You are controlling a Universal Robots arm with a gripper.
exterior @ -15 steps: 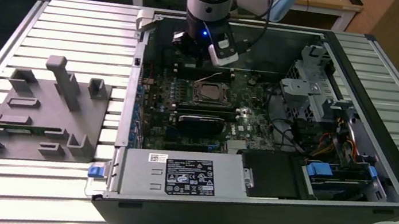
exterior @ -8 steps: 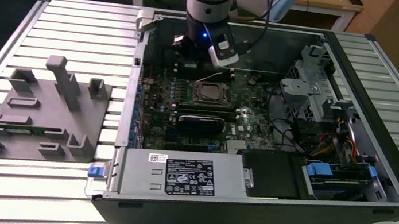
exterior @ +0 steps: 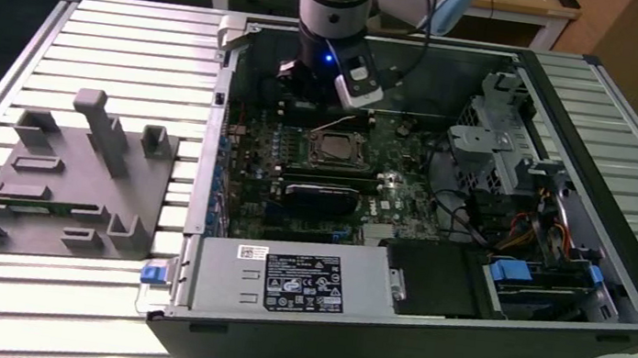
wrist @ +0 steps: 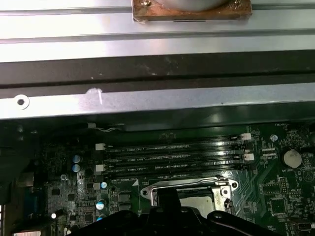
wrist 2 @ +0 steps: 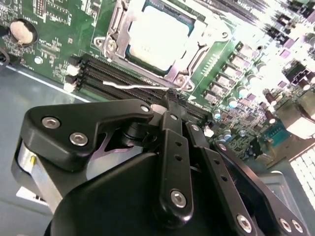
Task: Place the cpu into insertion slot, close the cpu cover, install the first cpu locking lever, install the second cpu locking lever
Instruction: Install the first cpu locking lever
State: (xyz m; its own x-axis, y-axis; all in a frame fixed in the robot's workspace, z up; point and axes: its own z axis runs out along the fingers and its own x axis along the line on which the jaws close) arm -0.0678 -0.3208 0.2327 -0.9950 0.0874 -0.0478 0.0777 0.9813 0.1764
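Note:
The cpu (wrist 2: 157,34), a silver-grey square, lies in the insertion slot (wrist: 216,187) on the green board. Over it lies the cpu cover (wrist 2: 197,45), its silvery frame flat around the chip. A thin silvery locking lever (wrist 2: 128,87) stands off the socket's side, crossing above the memory slots. Its free end stands clear of my gripper (wrist 2: 167,96), whose black linkages meet at one point, shut. The lever is not pinched. In the exterior view my gripper (exterior: 340,117) hangs inside the case just behind the cpu (exterior: 336,151), with the lever (exterior: 329,126) raised toward it.
Long black memory slots (wrist 2: 123,73) run beside the socket. A black card (exterior: 317,195) sits in front of it, a power supply (exterior: 281,276) nearer still, and drive cages (exterior: 497,138) on the exterior view's right. A grey fixture (exterior: 72,174) stands on the table at that view's left.

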